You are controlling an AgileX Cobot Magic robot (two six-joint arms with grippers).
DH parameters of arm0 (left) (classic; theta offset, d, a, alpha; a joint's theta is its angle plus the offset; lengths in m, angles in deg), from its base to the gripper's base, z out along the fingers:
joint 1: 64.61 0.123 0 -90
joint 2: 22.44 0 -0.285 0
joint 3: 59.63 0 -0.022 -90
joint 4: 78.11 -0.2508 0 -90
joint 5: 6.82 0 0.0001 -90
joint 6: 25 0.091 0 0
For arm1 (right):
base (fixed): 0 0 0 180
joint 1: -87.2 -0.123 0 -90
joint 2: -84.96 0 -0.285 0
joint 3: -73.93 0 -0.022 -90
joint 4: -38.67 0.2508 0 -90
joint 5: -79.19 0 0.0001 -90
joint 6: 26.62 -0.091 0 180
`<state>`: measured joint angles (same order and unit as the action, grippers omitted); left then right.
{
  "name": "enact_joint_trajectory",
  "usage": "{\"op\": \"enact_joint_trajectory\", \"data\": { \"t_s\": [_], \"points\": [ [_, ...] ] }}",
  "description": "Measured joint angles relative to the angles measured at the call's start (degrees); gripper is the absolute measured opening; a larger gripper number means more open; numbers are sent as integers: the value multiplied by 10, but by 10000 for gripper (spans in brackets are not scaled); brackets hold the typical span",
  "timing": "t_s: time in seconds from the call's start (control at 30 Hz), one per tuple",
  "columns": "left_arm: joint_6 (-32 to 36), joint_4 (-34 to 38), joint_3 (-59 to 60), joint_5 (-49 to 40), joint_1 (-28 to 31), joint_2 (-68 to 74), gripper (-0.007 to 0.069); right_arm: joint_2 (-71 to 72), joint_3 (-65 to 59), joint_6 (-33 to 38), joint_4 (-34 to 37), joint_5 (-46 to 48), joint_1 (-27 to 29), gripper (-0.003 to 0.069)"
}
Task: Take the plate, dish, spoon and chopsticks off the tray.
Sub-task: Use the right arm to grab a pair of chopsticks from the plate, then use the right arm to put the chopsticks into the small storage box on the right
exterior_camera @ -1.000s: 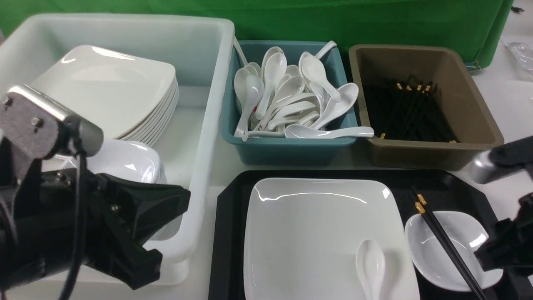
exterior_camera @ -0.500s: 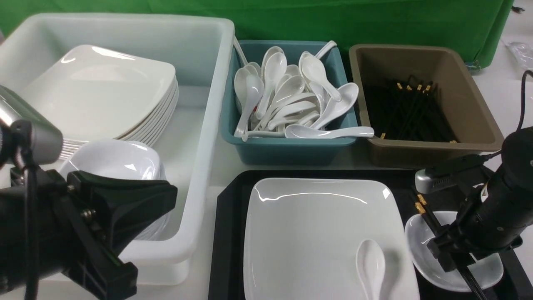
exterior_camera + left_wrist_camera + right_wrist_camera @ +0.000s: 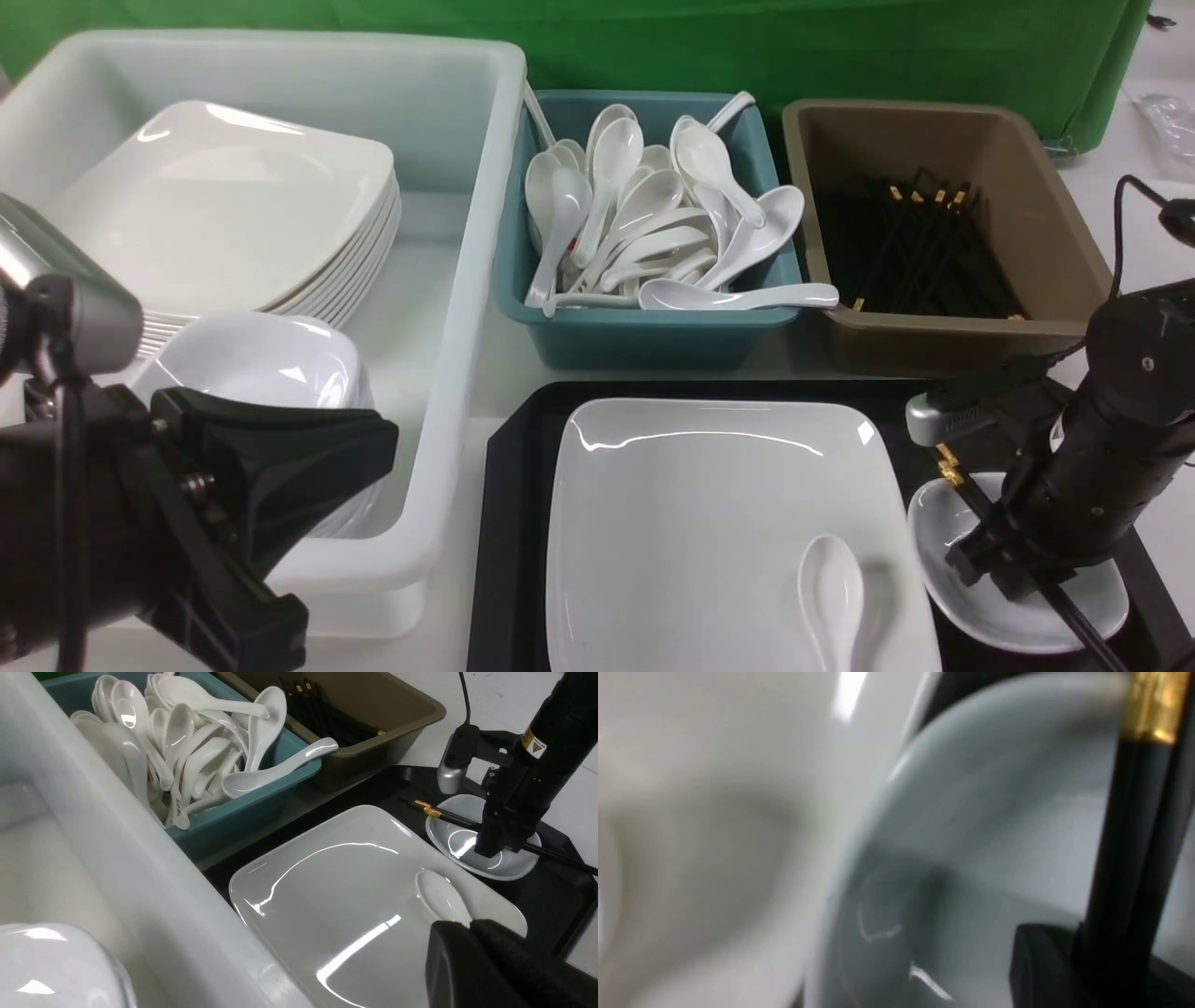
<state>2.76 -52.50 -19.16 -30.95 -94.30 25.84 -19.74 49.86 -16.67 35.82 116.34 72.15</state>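
Note:
The black tray [image 3: 509, 523] holds the large white square plate [image 3: 691, 523], and the white spoon [image 3: 831, 588] lies bowl-up on the plate's near right corner. On the tray to the right of the plate sits the small white dish [image 3: 936, 537], with the black, gold-banded chopsticks [image 3: 950, 464] lying across it. My right gripper [image 3: 1013, 571] points down into the dish, and its fingers [image 3: 1045, 961] press against the chopsticks [image 3: 1125, 858]. My left gripper [image 3: 469, 926] hangs shut and empty at the front left, above the white tub's near edge.
A white tub [image 3: 457, 280] on the left holds stacked plates and small dishes. Behind the tray stand a teal tub [image 3: 644, 331] full of white spoons and a brown tub [image 3: 934, 345] of black chopsticks. Green cloth hangs at the back.
My right arm has swung in from the right edge, come down over the dish, and its jaws have narrowed around the chopsticks. My left arm shifted slightly, then held still.

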Motion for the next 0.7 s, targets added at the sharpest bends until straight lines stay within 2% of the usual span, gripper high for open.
{"op": "enact_joint_trajectory", "data": {
  "t_s": [0.17, 0.27, 0.37, 0.53, 0.7],
  "points": [
    [0, 0, 0, 23, 0, 0, 17, 70, 47, 36, 50, 40, 0, 120],
    [0, 0, 0, 50, 0, 0, 17, 88, 122, 57, 89, 16, 1, 120],
    [0, 0, 0, 60, 0, 0, 17, 73, 181, 51, 99, -7, 9, 120],
    [0, 0, 0, 63, 0, 0, 17, -78, 413, 1, 102, -56, 56, 120],
    [0, 0, 0, 62, 0, 0, 17, -206, 566, -78, 102, -78, 87, 128]
  ]
}}
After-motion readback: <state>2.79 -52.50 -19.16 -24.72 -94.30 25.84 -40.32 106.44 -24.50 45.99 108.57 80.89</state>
